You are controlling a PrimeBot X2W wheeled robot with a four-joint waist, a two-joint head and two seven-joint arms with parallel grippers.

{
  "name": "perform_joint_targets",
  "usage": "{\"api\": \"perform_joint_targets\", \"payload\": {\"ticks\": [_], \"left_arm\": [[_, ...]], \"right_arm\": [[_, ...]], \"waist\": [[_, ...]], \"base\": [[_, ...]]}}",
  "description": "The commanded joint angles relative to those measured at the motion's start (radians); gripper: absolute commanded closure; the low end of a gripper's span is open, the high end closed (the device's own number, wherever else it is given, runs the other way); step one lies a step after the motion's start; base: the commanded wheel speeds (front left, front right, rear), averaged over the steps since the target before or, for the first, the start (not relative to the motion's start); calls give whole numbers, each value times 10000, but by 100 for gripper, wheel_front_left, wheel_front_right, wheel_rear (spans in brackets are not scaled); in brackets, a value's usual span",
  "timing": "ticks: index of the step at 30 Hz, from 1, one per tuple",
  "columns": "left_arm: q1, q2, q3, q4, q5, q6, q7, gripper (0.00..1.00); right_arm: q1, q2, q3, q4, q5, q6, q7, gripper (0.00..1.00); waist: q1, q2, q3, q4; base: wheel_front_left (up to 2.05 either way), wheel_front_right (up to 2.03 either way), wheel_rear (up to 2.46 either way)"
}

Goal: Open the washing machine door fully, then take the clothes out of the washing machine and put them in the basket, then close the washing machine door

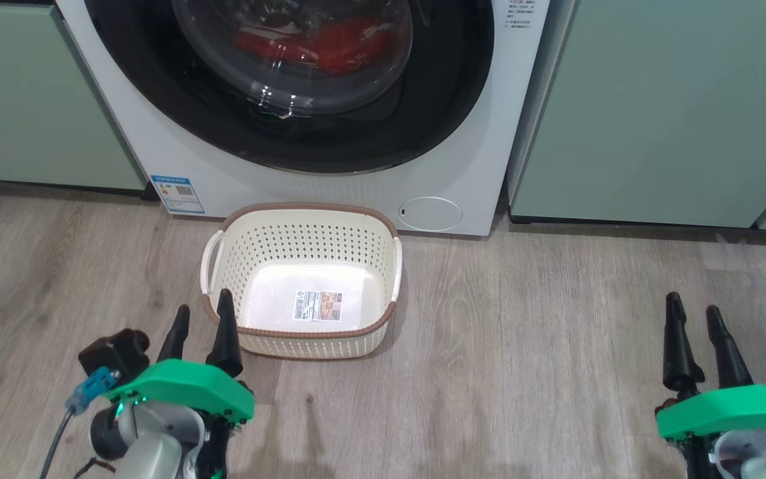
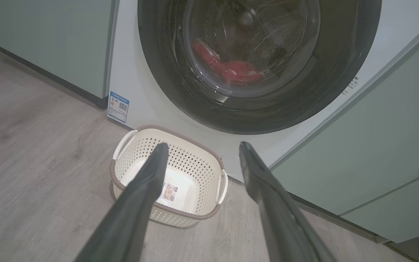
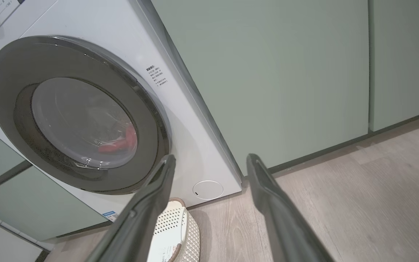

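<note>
The white washing machine (image 1: 463,153) stands ahead with its round black-rimmed door (image 1: 423,100) flush against the front. Red clothes (image 1: 330,43) show through the glass bowl, inside the drum. The cream basket (image 1: 303,219) sits empty on the floor right below the door, a paper label on its floor. My left gripper (image 1: 202,311) is open at the basket's near left corner, nothing between its fingers. My right gripper (image 1: 694,307) is open over bare floor, far right of the basket. The left wrist view has the door (image 2: 340,83), clothes (image 2: 235,69) and basket (image 2: 198,163).
Pale green cabinets (image 1: 662,100) flank the machine on both sides. Grey wood-look floor (image 1: 542,346) stretches between the basket and my right gripper. A round service flap (image 1: 430,213) and a blue sticker (image 1: 177,193) sit low on the machine's front.
</note>
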State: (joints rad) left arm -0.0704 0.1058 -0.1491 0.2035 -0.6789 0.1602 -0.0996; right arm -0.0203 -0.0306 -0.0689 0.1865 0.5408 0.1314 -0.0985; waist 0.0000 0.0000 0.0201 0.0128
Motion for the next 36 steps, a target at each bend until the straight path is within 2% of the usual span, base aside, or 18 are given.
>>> {"api": "perform_joint_targets", "payload": {"ticks": [1,19,36], "left_arm": [[-565,195,114,-444,420,114,-172,0],[-783,296,-143,-815,2497,619,-673,0],[-1033,226,-275,-526,4499,458,-1173,0]], "right_arm": [[-487,-121,197,-470,-476,-5,-183,0],[-590,-147,246,-727,-2764,-6,-684,0],[-684,-173,79,-588,-4390,-7,-1184,0]], "waist": [[0,0,2,8],[0,0,11,48],[0,0,54,94]], "base": [[0,0,0],[0,0,0],[0,0,0]]}}
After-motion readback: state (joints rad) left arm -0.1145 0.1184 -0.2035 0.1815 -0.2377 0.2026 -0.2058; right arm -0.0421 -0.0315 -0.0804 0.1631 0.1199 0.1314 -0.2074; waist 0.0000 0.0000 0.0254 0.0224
